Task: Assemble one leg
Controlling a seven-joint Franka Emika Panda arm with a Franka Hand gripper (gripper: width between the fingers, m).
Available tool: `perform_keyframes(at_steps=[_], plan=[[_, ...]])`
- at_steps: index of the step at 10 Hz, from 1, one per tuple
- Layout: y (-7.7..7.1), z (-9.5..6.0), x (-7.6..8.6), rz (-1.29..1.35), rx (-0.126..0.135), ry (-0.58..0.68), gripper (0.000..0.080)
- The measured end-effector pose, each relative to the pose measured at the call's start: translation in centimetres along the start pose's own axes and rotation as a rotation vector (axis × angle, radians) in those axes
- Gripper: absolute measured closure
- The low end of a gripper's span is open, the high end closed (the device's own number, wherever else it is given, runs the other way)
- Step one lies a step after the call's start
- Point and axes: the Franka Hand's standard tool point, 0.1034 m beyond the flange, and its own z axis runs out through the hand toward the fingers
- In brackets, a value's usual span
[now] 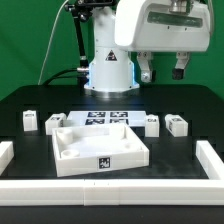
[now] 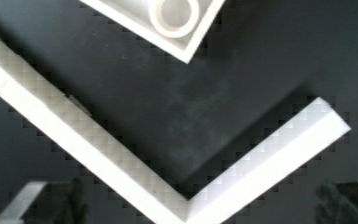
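A: Where are the jaws hanging?
B: Over the counter (image 1: 195,135), toward the exterior view's right. Below them the first leg (image 1: 152,123) and the second leg (image 1: 177,125) are sitting side by side, apart.
A: And the tray?
B: The tray (image 1: 75,165) is lying on the counter to the exterior view's left of the jaws, with the marker board (image 1: 100,118) lying just behind it. Past the tray, farthest from the jaws, the third leg (image 1: 54,124) and the fourth leg (image 1: 30,121) are lying. A rail (image 1: 110,190) is running along the front.
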Motion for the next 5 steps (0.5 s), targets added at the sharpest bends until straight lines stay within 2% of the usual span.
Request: perform_keyframes(at_steps=[5], plan=[[-0.03,0.08,-0.02,0.001,0.002,-0.001,0.015]])
